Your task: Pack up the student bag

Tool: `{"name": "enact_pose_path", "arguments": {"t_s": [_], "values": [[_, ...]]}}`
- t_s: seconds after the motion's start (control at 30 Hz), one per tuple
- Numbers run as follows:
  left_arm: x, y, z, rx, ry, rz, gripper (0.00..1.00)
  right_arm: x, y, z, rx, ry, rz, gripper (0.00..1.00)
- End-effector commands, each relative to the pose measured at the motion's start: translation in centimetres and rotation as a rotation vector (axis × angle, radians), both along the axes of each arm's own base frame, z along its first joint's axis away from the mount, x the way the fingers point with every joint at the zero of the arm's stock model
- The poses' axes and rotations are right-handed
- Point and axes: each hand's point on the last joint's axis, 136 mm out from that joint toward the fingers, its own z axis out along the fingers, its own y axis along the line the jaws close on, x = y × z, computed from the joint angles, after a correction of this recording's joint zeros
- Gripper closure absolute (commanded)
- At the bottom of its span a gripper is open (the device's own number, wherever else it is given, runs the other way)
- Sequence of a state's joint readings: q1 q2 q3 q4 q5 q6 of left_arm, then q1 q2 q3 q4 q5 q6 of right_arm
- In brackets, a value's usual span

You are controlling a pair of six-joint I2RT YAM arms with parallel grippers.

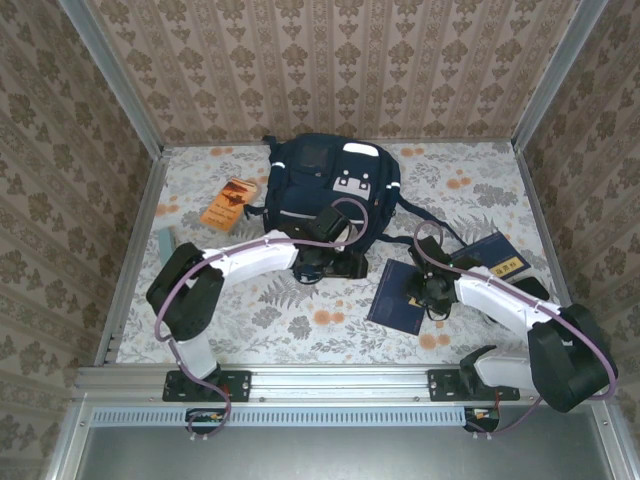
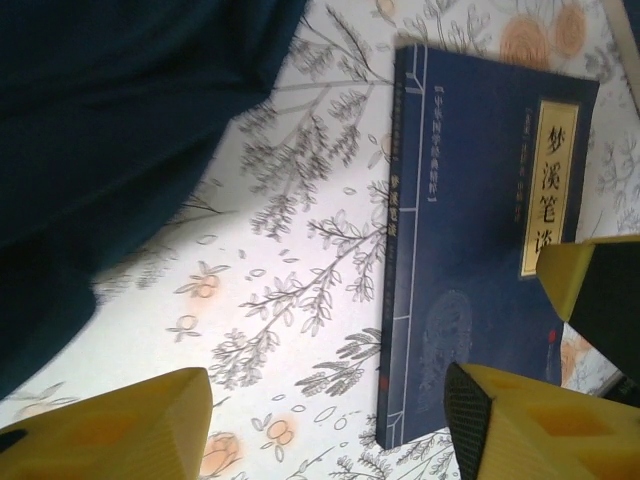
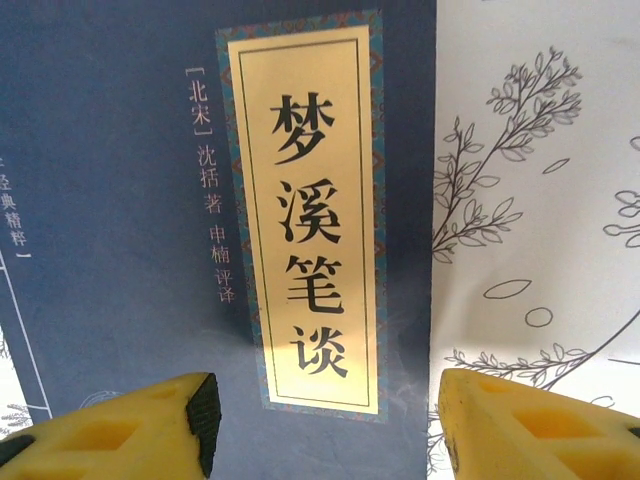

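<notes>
White floral-print tabletop (image 1: pixel 300 320) bearing large navy-blue fabric backpack (image 1: pixel 320 185), orange paper booklet (image 1: pixel 228 200) to its left, flat navy book (image 1: pixel 390 300) front right, second gold-labelled navy book (image 1: pixel 495 255) nearby, grey-green slab (image 1: pixel 165 243) far left.

So the student bag (image 1: pixel 310 170) sits back-middle on the desk (image 1: pixel 270 310), booklet (image 1: pixel 227 200) just to its left. One book (image 1: pixel 395 300) lies front-right of it, second book (image 1: pixel 497 258) further right.

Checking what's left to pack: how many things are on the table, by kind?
Student bag: 1
Navy books: 2
Orange booklet: 1
Grey-green flat item: 1
Total: 5
</notes>
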State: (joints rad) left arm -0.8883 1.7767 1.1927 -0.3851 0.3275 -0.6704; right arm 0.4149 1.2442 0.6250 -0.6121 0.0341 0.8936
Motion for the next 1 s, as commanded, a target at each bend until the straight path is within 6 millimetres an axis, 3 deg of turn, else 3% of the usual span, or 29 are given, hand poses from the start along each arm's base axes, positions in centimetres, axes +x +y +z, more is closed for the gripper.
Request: {"name": "enact_pose_path", "arguments": {"t_s": [0.0, 0.13, 0.37, 0.8, 0.97], "values": [[-1.4, -2.0, -0.7, -0.033, 0.058, -0.031, 0.37, -1.0, -1.6, -0.1, -0.064, 0.018, -0.014, 0.39], [-2.2, -3.3, -1.2, -0.058, 0.092, -0.031, 0.41, -1.1, -2.0, -0.5, -0.077, 0.031, -0.010, 0.39], [-3.4, -5.3, -2.2, -0.077, 0.149, -0.045, 0.50, -1.0, -1.0, -1.7, -0.041, 0.074, 0.037, 0.53], [-4.4, -5.3, -5.1, 0.028, 0.223, -0.010, 0.51, -0.8, 1.4, -2.3, 0.081, 0.090, 0.069, 0.56], [-5.2, -6.6, -4.4, -0.054, 0.268, -0.046, 0.54, -0.5, 2.2, -2.5, 0.119, 0.088, 0.073, 0.57]]}}
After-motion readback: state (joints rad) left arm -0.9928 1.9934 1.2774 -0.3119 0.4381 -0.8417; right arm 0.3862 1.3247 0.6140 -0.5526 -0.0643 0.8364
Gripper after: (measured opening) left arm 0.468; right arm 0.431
